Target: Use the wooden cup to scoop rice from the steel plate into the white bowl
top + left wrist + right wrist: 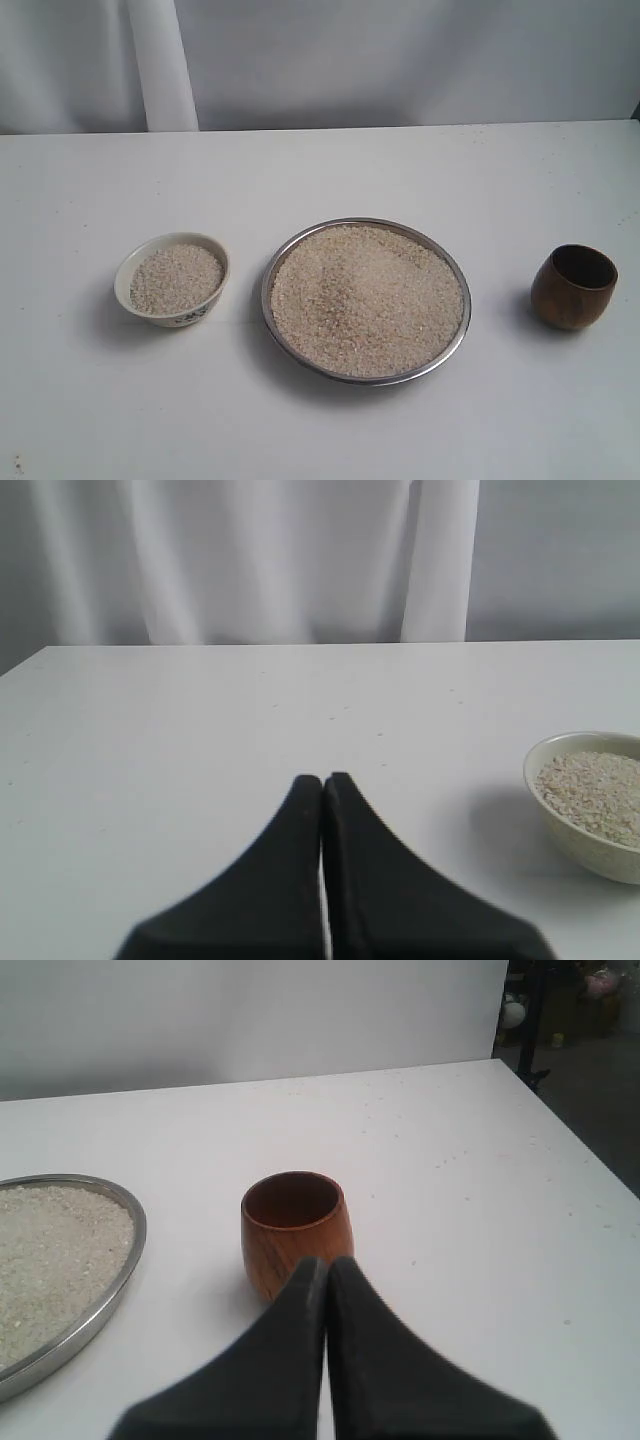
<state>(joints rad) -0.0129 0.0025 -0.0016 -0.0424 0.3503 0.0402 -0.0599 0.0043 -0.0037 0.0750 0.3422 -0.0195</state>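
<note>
The steel plate [462, 320] lies mid-table, heaped with rice [366, 298]. To its left stands the white bowl [130, 270], holding rice [176, 277] nearly to the rim. The wooden cup [573, 287] stands upright and empty on the right. Neither gripper shows in the exterior view. In the left wrist view my left gripper [323, 778] is shut on nothing, with the white bowl [575, 840] off to one side. In the right wrist view my right gripper [326, 1260] is shut and empty, just short of the wooden cup [292, 1230], beside the steel plate [125, 1260].
The white table [320, 180] runs back to a pale curtain [160, 60]. In the right wrist view the table's side edge [585, 1150] drops off to a dark floor beyond the cup.
</note>
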